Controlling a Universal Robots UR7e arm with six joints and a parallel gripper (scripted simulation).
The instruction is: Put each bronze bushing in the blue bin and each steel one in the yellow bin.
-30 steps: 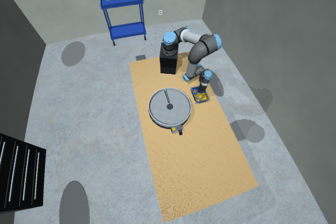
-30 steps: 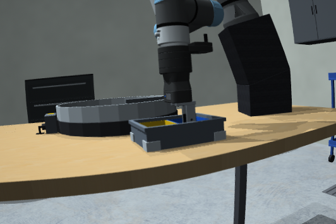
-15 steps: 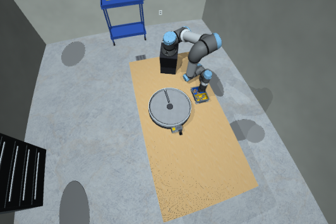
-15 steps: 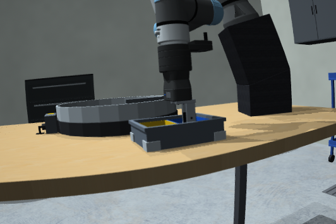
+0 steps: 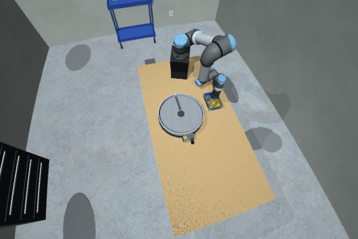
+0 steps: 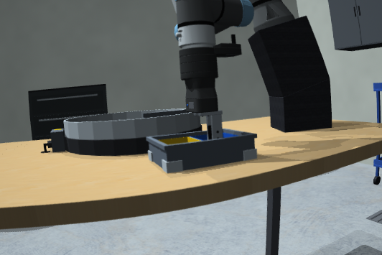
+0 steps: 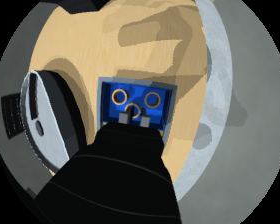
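The tool (image 5: 214,97) (image 6: 212,138) (image 7: 137,112) stands partly open, its grip unclear, over one of three bronze bushings (image 5: 208,97) (image 7: 113,96) in the blue bin (image 5: 210,93) (image 6: 231,135) (image 7: 136,89) beneath. Beside it, the yellow bin (image 5: 219,101) (image 6: 179,141) (image 7: 161,133) holds steel ones too small to count. Beyond, one turntable (image 5: 182,124) (image 6: 126,127) (image 7: 53,130) shows no bushings, so sorting looks nearly done.

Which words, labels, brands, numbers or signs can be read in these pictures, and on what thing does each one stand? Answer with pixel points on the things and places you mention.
No readable text, brand, number or sign in any view.
Gripper (image 6: 212,136) (image 7: 137,112): a small blue mark on its body, too small to read.
Blue cart (image 5: 131,33): no lettering that I can make out.
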